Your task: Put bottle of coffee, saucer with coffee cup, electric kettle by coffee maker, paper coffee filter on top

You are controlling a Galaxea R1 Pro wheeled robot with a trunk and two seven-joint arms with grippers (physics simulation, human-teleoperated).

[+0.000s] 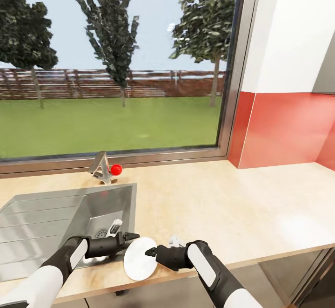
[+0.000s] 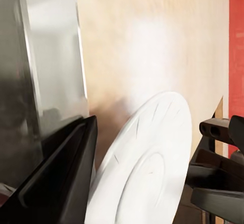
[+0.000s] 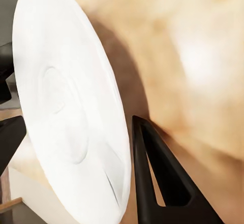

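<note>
1. Saucer [image 1: 140,258]: from the head view we see a white disc near the front edge of the countertop [image 1: 242,205], just right of the sink [image 1: 70,224], held between the two arms.
2. We see the left gripper [image 1: 130,237] reaching in from the sink side, its dark fingers at the saucer's upper left rim; the right gripper [image 1: 151,253] comes from the opposite side, its tip at the right rim.
3. The head view alone gives us the surroundings: the faucet [image 1: 102,167] with a red knob [image 1: 116,169] behind the sink, the big window [image 1: 116,65] and the red wall panel [image 1: 288,131].
4. The left wrist view adds what the head view lacks: the saucer [image 2: 147,168] seen nearly edge-on, tilted up off the counter, one dark finger [image 2: 61,178] on one side of it, with the other arm's dark gripper showing past its far rim.
5. The right wrist view shows the saucer [image 3: 66,112] with its recessed ring facing the camera and one dark finger [image 3: 162,178] behind the rim, so each gripper looks clamped on the rim.
6. We read the saucer as standing steeply on edge, its faces turned sideways toward the arms; being round, it has no long axis.
</note>
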